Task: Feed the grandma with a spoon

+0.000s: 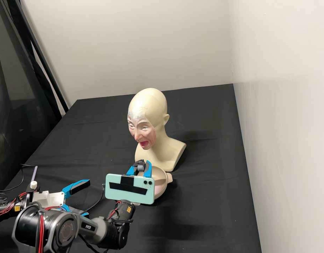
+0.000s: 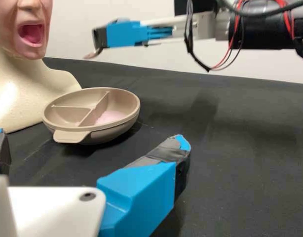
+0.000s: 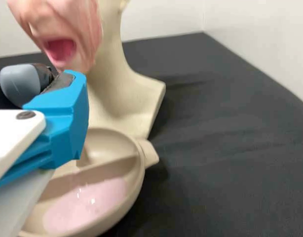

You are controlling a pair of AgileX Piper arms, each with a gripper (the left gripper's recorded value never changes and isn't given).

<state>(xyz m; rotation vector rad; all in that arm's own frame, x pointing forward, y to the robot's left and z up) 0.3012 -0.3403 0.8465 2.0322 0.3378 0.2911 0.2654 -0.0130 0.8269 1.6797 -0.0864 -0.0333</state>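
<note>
I am holding my right gripper (image 1: 140, 168) closed on the grey-handled spoon (image 3: 20, 81), above the divided bowl (image 2: 112, 129), the grandma mannequin (image 3: 122, 94) open-mouthed straight ahead, so the lift to her mouth looks short.

A lightly creased black cloth covers the desk (image 1: 204, 116). The desk meets the plain white far wall (image 1: 133, 45) and the white right wall (image 1: 285, 140), which join in a corner. On the left stands a dark glossy panel (image 1: 10, 98), with slanting black bars (image 1: 45, 70) beside it. The light is soft and even.
</note>
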